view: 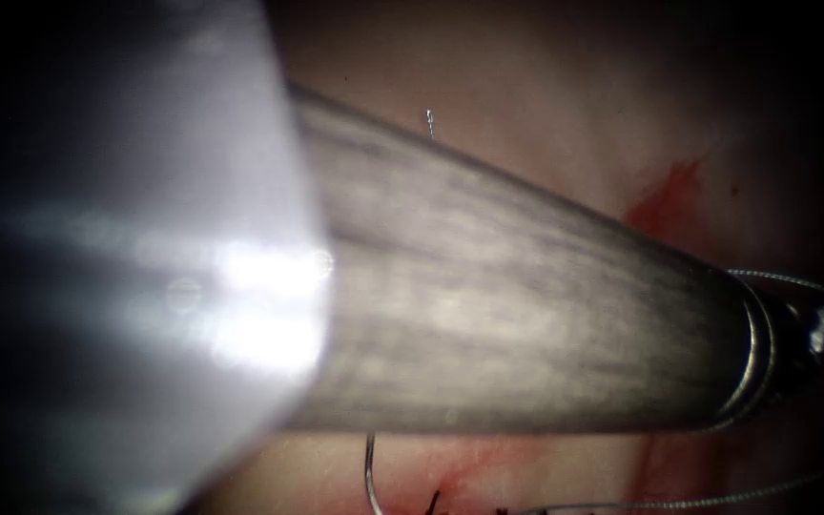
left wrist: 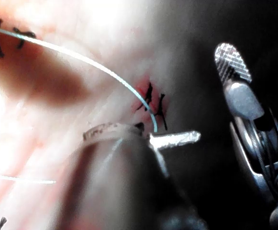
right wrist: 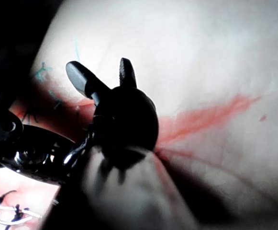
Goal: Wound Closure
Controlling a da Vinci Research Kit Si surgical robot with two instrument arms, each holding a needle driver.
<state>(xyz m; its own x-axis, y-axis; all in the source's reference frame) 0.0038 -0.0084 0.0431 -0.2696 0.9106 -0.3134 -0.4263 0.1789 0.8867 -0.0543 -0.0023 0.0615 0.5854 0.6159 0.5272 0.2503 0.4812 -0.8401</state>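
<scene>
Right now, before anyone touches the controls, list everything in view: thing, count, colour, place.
tissue: one, pale pink, under everything.
red fluid: one streak, red, on the tissue above the left arm's shaft.
needle: one, grey, curved, below that shaft; whether it is in the tissue is unclear.
thread: pale, endoscope view's lower right.
stitches: several, dark, beside the left claw.
left claw: one, silver; what it holds is unclear.
right claw: one, dark, open, empty.

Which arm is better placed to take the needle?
Left, probably: the needle lies below the left arm's shaft. The right gripper stands open and empty over bare tissue.
</scene>
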